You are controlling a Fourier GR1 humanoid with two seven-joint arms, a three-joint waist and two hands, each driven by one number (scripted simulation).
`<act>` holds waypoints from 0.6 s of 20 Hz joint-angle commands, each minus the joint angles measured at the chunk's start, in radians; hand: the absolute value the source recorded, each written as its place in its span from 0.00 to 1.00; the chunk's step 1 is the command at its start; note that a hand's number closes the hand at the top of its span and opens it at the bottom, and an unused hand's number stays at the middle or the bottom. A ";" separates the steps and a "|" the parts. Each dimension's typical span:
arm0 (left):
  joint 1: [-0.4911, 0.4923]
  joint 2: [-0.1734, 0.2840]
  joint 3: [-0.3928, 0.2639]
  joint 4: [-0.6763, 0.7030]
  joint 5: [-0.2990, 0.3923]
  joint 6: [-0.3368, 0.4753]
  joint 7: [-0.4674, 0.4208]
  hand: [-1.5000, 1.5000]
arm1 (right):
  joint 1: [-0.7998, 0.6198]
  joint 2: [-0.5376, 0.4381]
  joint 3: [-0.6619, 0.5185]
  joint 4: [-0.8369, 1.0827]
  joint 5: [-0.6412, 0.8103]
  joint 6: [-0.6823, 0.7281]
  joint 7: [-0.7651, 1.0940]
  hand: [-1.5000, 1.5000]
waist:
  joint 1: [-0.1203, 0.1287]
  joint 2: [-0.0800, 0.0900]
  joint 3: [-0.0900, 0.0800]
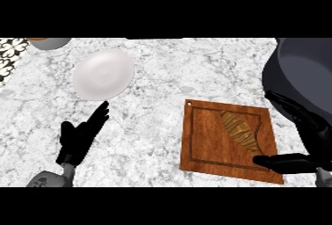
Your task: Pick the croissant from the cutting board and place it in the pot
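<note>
Closest to the robot, the right hand (pixel 304 140) sits at the right edge of the cutting board (pixel 211 140). It is open wide, with the thumb low over the board's near corner and the fingers higher up by the pot. It holds nothing. The left hand (pixel 81 136) rests open on the left side, fingers up, and it holds nothing too.

The croissant (pixel 240 130) lies on the right part of the board, in the gap between the right hand's thumb and fingers. It has not been picked up yet.

What could go wrong? The croissant is long and lies slanted, so the fingers might close on only one end and it could tip or slide away. The thumb could also push the board and make it move on the tabletop (pixel 156 132).

Farther back, the dark pot (pixel 301 66) is at the right, very near the board. Its wall looks high, so the croissant must go up over it. A white plate (pixel 103 73) sits far left, out of the way. A small bowl (pixel 48 42) peeks in at the top left corner.
</note>
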 commanded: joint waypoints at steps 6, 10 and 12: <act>-0.034 -0.046 0.001 0.063 -0.028 -0.020 -0.011 0.50 | -0.041 -0.157 0.006 -0.166 -0.056 0.112 0.507 0.00 | 0.013 0.000 -0.002; -0.057 -0.009 0.026 -0.018 -0.014 -0.048 0.070 0.50 | -0.171 -0.121 0.018 -0.108 -0.119 0.132 0.695 0.00 | 0.033 0.000 -0.001; -0.049 -0.063 0.002 0.040 -0.043 -0.027 0.038 0.50 | -0.126 -0.118 0.050 -0.002 -0.081 0.196 0.621 0.00 | 0.028 0.003 -0.001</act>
